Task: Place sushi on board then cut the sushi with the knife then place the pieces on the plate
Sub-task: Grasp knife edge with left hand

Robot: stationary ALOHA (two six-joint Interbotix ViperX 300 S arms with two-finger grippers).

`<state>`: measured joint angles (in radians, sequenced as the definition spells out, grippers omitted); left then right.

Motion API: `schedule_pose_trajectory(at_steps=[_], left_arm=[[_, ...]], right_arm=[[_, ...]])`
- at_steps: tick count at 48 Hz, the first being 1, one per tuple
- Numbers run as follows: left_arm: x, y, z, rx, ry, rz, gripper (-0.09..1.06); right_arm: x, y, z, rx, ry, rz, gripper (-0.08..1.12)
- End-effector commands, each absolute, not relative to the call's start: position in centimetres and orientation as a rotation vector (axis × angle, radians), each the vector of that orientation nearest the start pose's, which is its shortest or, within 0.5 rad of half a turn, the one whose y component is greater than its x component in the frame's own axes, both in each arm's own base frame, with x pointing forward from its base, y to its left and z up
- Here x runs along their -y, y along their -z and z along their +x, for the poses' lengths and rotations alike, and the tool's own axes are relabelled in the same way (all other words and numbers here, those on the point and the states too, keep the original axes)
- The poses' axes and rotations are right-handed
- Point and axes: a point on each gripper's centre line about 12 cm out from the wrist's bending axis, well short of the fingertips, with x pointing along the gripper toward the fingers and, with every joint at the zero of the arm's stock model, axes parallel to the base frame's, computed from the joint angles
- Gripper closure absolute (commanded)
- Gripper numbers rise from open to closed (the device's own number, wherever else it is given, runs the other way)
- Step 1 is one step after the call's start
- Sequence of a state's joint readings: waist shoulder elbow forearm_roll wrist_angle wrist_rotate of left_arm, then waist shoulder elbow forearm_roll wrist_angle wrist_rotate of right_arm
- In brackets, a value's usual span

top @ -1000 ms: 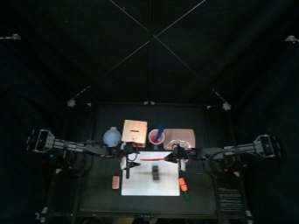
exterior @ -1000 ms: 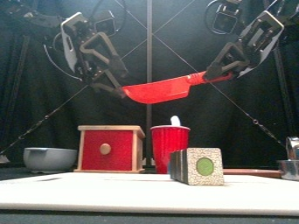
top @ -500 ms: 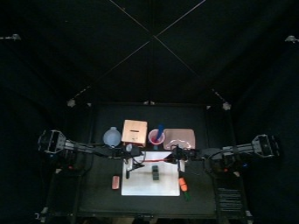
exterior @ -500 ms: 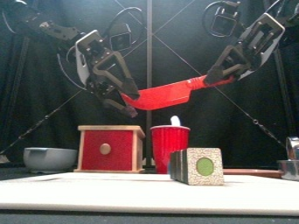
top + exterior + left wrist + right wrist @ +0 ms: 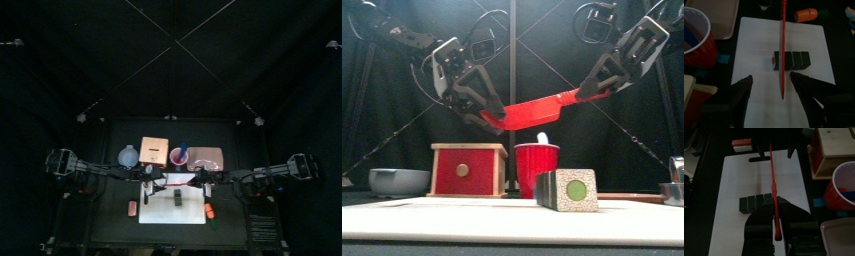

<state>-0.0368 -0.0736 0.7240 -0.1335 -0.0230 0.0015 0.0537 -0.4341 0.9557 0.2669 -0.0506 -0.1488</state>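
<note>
A red toy knife (image 5: 540, 104) hangs in the air above the white cutting board (image 5: 462, 222), blade end lower on the left. My right gripper (image 5: 588, 95) is shut on its handle (image 5: 777, 225). My left gripper (image 5: 485, 118) sits at the blade's tip, and in the left wrist view its jaws stand open on either side of the blade (image 5: 783, 50) without touching it. The dark green sushi roll (image 5: 567, 190) rests whole on the board, directly under the knife (image 5: 792, 59). The pink tray (image 5: 206, 157) lies behind the board on the right.
Behind the board stand a red cup (image 5: 536, 168), a wooden box with a red drawer front (image 5: 469, 170) and a blue-grey bowl (image 5: 398, 180). A red-and-white block lies at the board's left (image 5: 132, 208) edge and an orange toy carrot at its right (image 5: 209, 211) edge.
My left gripper has come down and inward to the knife's blade end. The knife has tilted, with the blade end dropping. The right gripper has kept its hold on the handle.
</note>
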Motion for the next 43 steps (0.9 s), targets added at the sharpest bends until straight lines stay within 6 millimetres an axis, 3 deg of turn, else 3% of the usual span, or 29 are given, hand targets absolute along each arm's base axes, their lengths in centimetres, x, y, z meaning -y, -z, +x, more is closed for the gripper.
schedule_pose_trajectory(at_steps=[1,28,43], left_arm=[[1.3,-19.1,38.0,-0.587,-0.007,-0.112,0.12],[1.5,-19.1,38.0,-0.594,0.0,-0.109,0.43],[3.1,-18.4,39.0,-0.61,0.032,-0.109,0.6]], right_arm=[[-1.5,-22.9,29.4,-0.445,-0.014,0.1,0.72],[-1.7,-22.6,29.4,-0.455,-0.016,0.115,0.72],[-2.2,-20.0,29.2,-0.564,0.017,0.266,0.72]])
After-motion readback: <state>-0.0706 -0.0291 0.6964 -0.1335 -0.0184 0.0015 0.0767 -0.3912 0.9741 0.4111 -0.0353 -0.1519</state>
